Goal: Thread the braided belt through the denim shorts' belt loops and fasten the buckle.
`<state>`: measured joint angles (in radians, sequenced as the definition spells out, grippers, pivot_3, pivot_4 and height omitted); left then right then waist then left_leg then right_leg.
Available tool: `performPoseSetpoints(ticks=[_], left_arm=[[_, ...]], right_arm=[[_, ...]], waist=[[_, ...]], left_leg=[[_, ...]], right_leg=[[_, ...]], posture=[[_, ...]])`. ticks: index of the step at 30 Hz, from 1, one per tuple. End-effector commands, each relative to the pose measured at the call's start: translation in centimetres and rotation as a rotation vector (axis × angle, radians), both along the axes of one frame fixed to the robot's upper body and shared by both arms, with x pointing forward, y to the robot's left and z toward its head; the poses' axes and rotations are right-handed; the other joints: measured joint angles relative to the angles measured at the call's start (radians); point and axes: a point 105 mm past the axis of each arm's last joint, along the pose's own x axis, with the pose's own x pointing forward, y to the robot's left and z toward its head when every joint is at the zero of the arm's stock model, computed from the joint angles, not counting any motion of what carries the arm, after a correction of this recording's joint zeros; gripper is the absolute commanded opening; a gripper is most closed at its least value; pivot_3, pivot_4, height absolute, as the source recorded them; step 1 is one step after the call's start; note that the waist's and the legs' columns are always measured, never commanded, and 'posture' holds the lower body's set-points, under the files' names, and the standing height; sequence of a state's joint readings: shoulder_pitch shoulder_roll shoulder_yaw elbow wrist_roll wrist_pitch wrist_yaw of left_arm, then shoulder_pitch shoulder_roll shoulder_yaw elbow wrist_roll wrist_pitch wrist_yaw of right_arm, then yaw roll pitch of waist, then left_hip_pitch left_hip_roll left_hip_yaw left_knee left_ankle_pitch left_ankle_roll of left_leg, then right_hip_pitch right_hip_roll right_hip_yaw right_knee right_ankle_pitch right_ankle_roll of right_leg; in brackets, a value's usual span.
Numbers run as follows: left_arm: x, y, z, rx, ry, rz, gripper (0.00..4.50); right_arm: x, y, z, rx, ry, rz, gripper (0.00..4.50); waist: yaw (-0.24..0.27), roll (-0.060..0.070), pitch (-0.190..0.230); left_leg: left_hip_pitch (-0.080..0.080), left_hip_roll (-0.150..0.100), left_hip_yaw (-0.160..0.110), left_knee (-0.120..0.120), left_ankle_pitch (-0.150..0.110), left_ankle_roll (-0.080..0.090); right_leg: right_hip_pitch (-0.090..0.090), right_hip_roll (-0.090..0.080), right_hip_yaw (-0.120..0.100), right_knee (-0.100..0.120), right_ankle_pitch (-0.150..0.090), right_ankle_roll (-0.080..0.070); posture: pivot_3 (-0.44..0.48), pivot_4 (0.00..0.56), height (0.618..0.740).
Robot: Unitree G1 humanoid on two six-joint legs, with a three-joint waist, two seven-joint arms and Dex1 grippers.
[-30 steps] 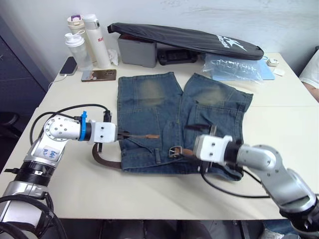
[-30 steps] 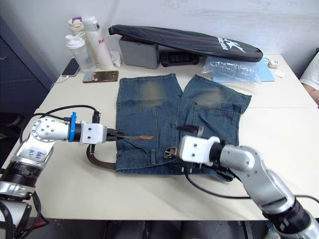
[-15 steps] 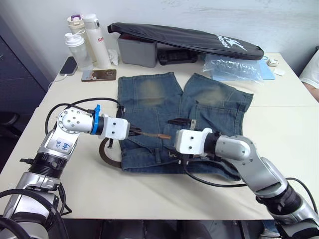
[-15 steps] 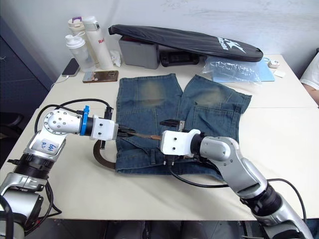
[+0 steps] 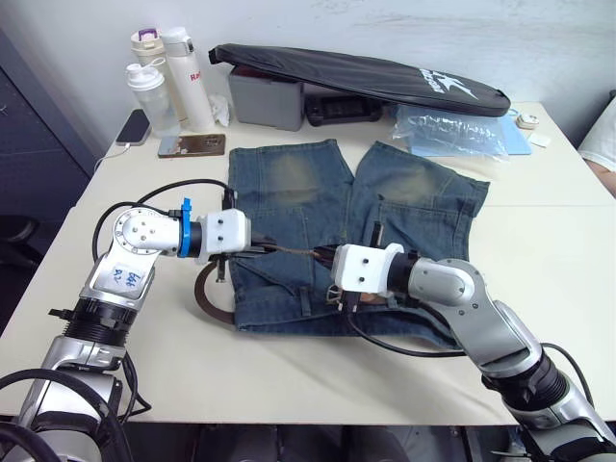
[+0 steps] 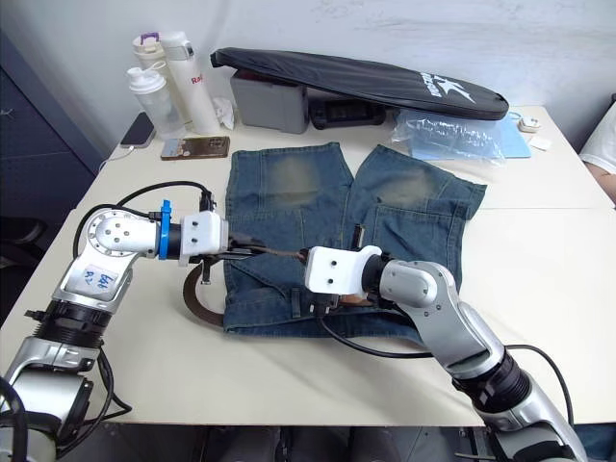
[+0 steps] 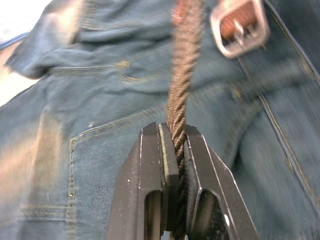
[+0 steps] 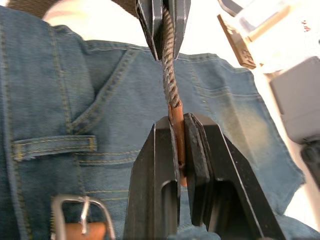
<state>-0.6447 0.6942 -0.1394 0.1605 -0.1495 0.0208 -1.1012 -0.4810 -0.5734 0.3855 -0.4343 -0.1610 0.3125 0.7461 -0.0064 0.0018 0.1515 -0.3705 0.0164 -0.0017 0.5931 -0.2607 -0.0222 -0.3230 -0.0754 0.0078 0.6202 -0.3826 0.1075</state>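
Stretching mid-frame over the denim shorts [image 5: 318, 217], the braided belt [image 7: 181, 90] is clamped by both the left gripper [image 7: 172, 135] and right gripper [image 8: 181, 131], its tip judged bound next for the empty front belt loop.

The right gripper [image 8: 181, 145] has swung across and clamped the braided belt [image 8: 170, 75] tip

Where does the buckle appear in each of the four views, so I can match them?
Left eye view: the buckle at the waistband, under the right gripper.
Right eye view: same place.
Left wrist view: beside the braided belt, buckle.
Right wrist view: near the gripper's fingers.
Shared landmark: the braided belt.
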Motion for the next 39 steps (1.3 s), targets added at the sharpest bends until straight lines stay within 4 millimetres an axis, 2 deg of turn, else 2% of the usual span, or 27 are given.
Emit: performPoseSetpoints(ticks=[1, 5, 6, 7, 9, 11, 14, 16, 18, 20, 22, 24, 30, 33, 38, 39], left_arm=[[-0.4, 0.1, 3.4, -0.288, 0.228, 0.123, 2.09], [-2.1, 1.2, 5.9, -0.543, 0.630, 0.210, 3.93], [-2.5, 1.6, 6.8, -0.589, 0.667, 0.203, 4.32], [-2.9, 1.9, 7.4, -0.619, 0.688, 0.197, 4.45], [-4.6, 2.1, 9.1, -0.677, 0.665, 0.126, 4.45], [-5.3, 2.5, 9.5, -0.718, 0.706, 0.134, 4.45], [-5.0, 3.4, 8.1, -0.761, 0.798, 0.299, 4.45], [-5.1, 3.3, 6.8, -0.830, 0.930, 0.290, 4.45], [-5.6, 2.6, 3.9, -0.819, 1.047, 0.336, 4.45], [-6.3, 2.1, 1.7, -0.759, 1.048, 0.425, 4.45], [-5.5, 2.0, 0.4, -0.881, 1.098, 0.526, 4.45], [-4.4, 1.8, 0.5, -1.049, 1.156, 0.593, 4.45], [-3.0, 0.1, 1.8, -1.265, 1.211, 0.659, 4.45], [-2.8, -0.8, 2.0, -1.305, 1.229, 0.691, 4.45], [-2.2, -1.2, 2.0, -1.361, 1.262, 0.762, 4.45], [-2.3, -1.2, 1.9, -1.360, 1.264, 0.771, 4.05]], right_arm=[[0.7, -0.4, 0.3, -0.017, -0.061, -0.039, 0.00], [1.8, -1.0, -0.2, -0.050, -0.111, -0.083, 0.00], [1.9, -1.0, -0.3, -0.053, -0.118, -0.088, 0.00], [2.0, -1.1, -0.4, -0.055, -0.123, -0.091, 0.00], [2.5, -1.0, -0.3, -0.061, -0.148, -0.098, 0.00], [2.9, -0.9, -0.2, -0.062, -0.176, -0.103, 0.00], [3.2, -0.4, 0.6, -0.045, -0.237, -0.089, 0.00], [3.1, 0.1, 1.3, -0.041, -0.303, -0.066, 0.00], [2.8, 0.5, 2.1, -0.035, -0.379, -0.043, 0.00], [2.5, 0.8, 2.6, -0.028, -0.433, -0.028, 0.00], [2.0, 1.1, 2.9, -0.028, -0.486, 0.003, 0.00], [1.5, 1.4, 3.1, -0.025, -0.531, 0.030, 0.00], [0.7, 1.2, 2.5, -0.034, -0.551, 0.054, 0.00], [0.4, 1.0, 2.2, -0.033, -0.549, 0.059, 0.00], [0.2, 0.6, 1.8, -0.040, -0.540, 0.047, 0.00], [0.2, 0.5, 1.8, -0.041, -0.541, 0.044, 0.00]], waist=[[-0.002, 0.000, 0.000], [-0.015, 0.000, 0.000], [-0.020, 0.000, 0.000], [-0.021, 0.000, 0.000], [-0.026, -0.001, 0.000], [-0.027, -0.001, 0.000], [-0.025, 0.000, 0.000], [-0.023, -0.001, 0.000], [-0.023, -0.002, -0.001], [-0.024, -0.002, -0.001], [-0.023, -0.004, -0.001], [-0.022, -0.005, -0.001], [-0.013, -0.006, -0.002], [-0.002, -0.006, -0.002], [0.003, -0.006, -0.002], [0.003, -0.006, -0.002]], left_leg=[[0.000, 0.000, 0.000, 0.000, 0.000, 0.000], [0.000, 0.000, -0.002, 0.001, 0.000, 0.000], [0.000, 0.000, -0.003, 0.001, 0.000, 0.000], [0.000, 0.000, -0.003, 0.001, 0.001, -0.001], [0.001, 0.000, -0.003, 0.000, 0.002, -0.004], [0.001, 0.000, -0.003, 0.000, 0.003, -0.007], [0.003, 0.000, -0.003, 0.000, 0.004, -0.008], [0.003, 0.000, -0.003, 0.001, 0.005, -0.009], [0.003, 0.000, -0.004, 0.001, 0.005, -0.009], [0.003, 0.000, -0.005, 0.001, 0.004, -0.010], [0.003, 0.000, -0.005, 0.001, 0.004, -0.011], [0.002, 0.000, -0.005, 0.001, 0.004, -0.011], [0.003, 0.000, -0.007, 0.003, 0.004, -0.011], [0.006, -0.001, -0.008, 0.003, 0.004, -0.012], [0.008, -0.001, -0.008, 0.003, 0.004, -0.013], [0.009, -0.002, -0.008, 0.003, 0.004, -0.013]], right_leg=[[0.000, 0.000, 0.000, 0.000, 0.000, 0.000], [0.000, 0.000, 0.000, 0.001, 0.000, 0.000], [0.000, 0.000, 0.000, 0.002, 0.000, 0.000], [0.000, 0.000, 0.000, 0.002, 0.000, 0.000], [0.000, 0.000, -0.001, 0.002, 0.000, 0.000], [0.000, 0.001, -0.001, 0.001, 0.000, 0.000], [0.001, 0.000, 0.000, 0.001, 0.000, 0.000], [0.002, 0.000, 0.000, 0.001, 0.000, 0.001], [0.002, -0.001, 0.000, 0.002, 0.000, 0.001], [0.002, -0.002, 0.001, 0.002, 0.000, 0.001], [0.002, -0.003, 0.001, 0.002, 0.000, 0.001], [0.001, -0.003, 0.000, 0.002, 0.000, 0.001], [0.007, -0.003, -0.001, -0.003, 0.000, 0.001], [0.013, -0.002, -0.003, -0.012, 0.000, 0.001], [0.016, 0.003, -0.003, -0.017, 0.000, 0.001], [0.017, 0.005, -0.002, -0.018, 0.000, 0.001]], posture=[[0.000, 0.150, 0.740], [0.000, 0.150, 0.740], [0.000, 0.150, 0.740], [0.000, 0.150, 0.740], [0.000, 0.150, 0.740], [0.000, 0.150, 0.740], [0.000, 0.150, 0.740], [0.000, 0.150, 0.740], [0.000, 0.150, 0.740], [0.000, 0.150, 0.740], [0.000, 0.150, 0.740], [0.000, 0.150, 0.740], [0.000, 0.150, 0.740], [0.000, 0.150, 0.740], [0.000, 0.150, 0.740], [0.000, 0.150, 0.740]])
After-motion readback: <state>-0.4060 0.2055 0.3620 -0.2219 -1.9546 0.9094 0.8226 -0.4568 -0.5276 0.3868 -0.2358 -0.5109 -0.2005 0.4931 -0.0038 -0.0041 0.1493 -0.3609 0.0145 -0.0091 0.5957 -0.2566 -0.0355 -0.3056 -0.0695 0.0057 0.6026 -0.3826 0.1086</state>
